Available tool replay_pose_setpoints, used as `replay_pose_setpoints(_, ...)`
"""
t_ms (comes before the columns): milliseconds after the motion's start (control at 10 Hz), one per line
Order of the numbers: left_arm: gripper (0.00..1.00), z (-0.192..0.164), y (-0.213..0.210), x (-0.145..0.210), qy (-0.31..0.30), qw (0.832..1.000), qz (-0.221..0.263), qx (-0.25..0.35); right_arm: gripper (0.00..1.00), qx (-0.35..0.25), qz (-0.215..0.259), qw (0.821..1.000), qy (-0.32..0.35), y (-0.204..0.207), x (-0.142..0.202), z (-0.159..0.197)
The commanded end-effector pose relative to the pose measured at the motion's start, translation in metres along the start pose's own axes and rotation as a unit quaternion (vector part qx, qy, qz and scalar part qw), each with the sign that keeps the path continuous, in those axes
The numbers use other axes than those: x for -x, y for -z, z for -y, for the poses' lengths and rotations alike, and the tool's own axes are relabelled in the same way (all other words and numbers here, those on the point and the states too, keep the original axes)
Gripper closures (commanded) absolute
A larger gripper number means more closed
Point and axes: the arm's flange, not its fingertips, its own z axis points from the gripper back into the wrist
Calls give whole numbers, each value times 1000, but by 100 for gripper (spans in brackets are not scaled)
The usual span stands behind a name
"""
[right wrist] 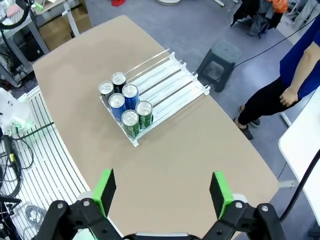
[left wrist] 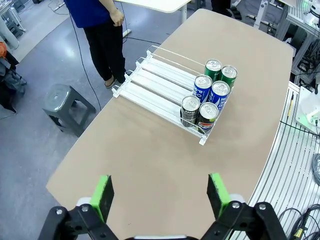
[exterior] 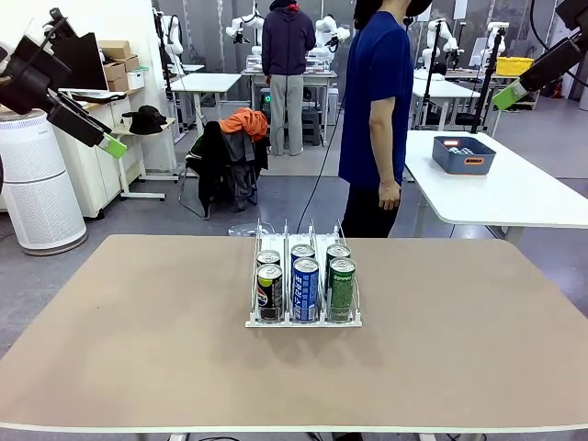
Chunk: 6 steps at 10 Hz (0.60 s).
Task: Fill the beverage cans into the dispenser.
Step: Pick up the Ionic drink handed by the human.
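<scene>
while both arms hang high above the table (exterior: 138,349), the left hand (left wrist: 160,181) is spread wide with nothing in it, and the right hand (right wrist: 162,176) is the same, open and empty. the dispenser (left wrist: 159,82) sits mid-table, its long axis running from the robot's edge straight across to the person (exterior: 378,101), with bare lanes stretching toward that far side. six beverage cans (exterior: 305,289) stand upright, tops up, two deep at the robot's end: black in the left lane, blue in the middle, green on the right. for another can, my call is this: take it round the body, keep it vertical, line the hand up with the lane so it misses the dividers (exterior: 286,241), and lower it in behind its own colour.
</scene>
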Motion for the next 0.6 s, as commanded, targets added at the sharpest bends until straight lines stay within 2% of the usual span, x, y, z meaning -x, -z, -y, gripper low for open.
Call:
replay_pose_setpoints(0,0,-2,-1,-2,-7,1000,-11,5,0,-1,7,1000,2,0,-1,-1)
replay_pose_setpoints(100,0,0,0,0,0,1000,0,0,0,-1,7,1000,2,0,-1,-1)
replay_pose_setpoints(300,0,5,-4,-15,21,999,-50,-3,0,-1,7,1000,2,0,-1,-1)
replay_pose_setpoints(500,0,10,-14,-23,30,998,-61,8,0,-1,7,1000,2,0,-1,-1)
